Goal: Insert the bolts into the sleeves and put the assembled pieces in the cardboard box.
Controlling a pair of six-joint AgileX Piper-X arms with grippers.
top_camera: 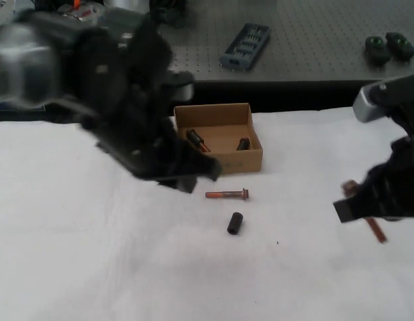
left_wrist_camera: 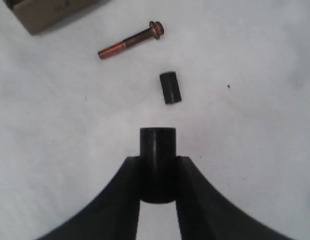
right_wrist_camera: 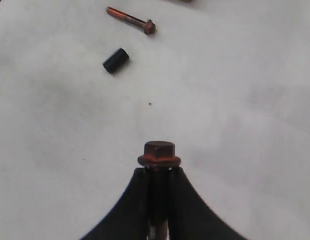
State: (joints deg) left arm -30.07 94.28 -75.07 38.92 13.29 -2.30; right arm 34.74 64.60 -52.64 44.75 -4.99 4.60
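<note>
My left gripper (left_wrist_camera: 158,162) is shut on a black sleeve (left_wrist_camera: 158,150) held above the white cloth, near the front of the cardboard box (top_camera: 241,160) in the high view, where the gripper (top_camera: 190,175) hangs low. My right gripper (right_wrist_camera: 159,172) is shut on a copper bolt (right_wrist_camera: 159,154), head outward; it sits at the right of the bench (top_camera: 360,204). A loose bolt (top_camera: 227,194) and a loose black sleeve (top_camera: 235,223) lie on the cloth between the arms. Inside the box lie two dark assembled pieces (top_camera: 196,140).
The white cloth (top_camera: 93,267) covers the bench. Behind it, a grey perforated table carries a blue bit holder (top_camera: 245,45) and dark green parts (top_camera: 388,48). A corner of the box (left_wrist_camera: 44,12) shows in the left wrist view.
</note>
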